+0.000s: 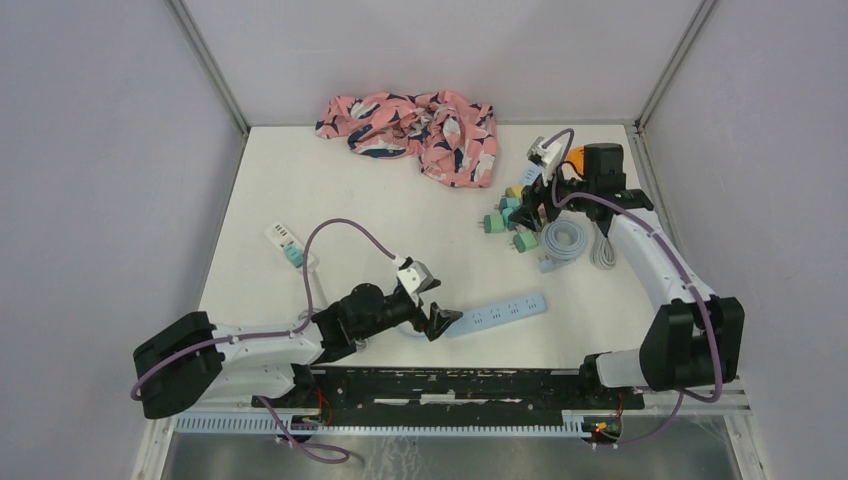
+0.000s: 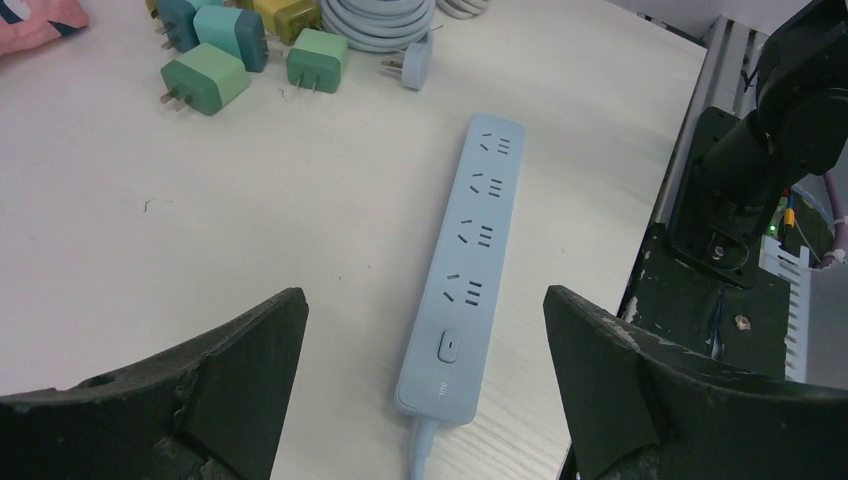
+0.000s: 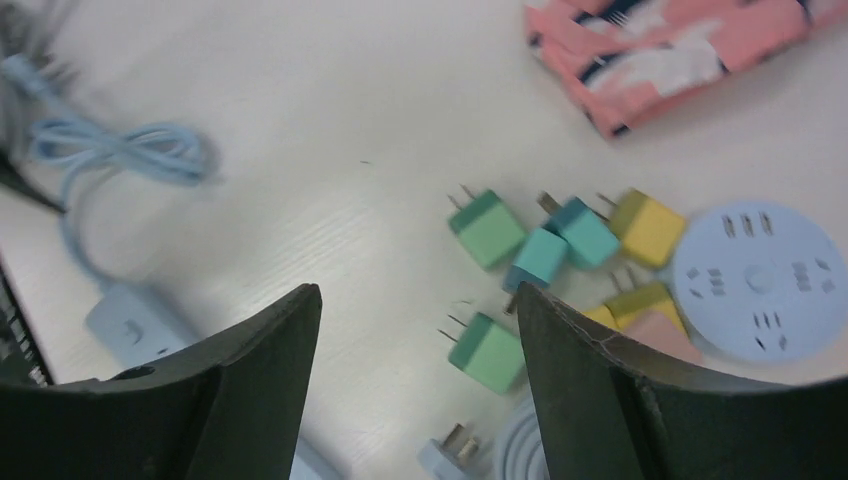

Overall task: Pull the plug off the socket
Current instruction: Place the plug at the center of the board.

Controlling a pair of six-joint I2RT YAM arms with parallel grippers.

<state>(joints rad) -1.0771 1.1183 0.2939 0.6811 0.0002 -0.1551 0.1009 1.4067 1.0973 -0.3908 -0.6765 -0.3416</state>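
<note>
A white power strip (image 1: 281, 236) lies at the table's left with a teal plug (image 1: 293, 257) in its near end. Far from both grippers, it is absent from the wrist views. My left gripper (image 1: 445, 322) (image 2: 425, 297) hangs open over the switch end of a blue power strip (image 1: 500, 313) (image 2: 470, 270), whose sockets are all bare. My right gripper (image 1: 528, 212) (image 3: 418, 290) is open and holds nothing above a heap of loose plugs (image 1: 510, 215). A green plug (image 3: 487, 350) lies on the table just below its fingers.
Teal (image 3: 585, 230), green (image 3: 487, 228) and yellow (image 3: 648, 228) plugs lie beside a round blue socket disc (image 3: 760, 280). A coiled blue cable (image 1: 565, 240) and a grey cable (image 1: 603, 250) lie at the right. A pink patterned cloth (image 1: 410, 125) sits at the back.
</note>
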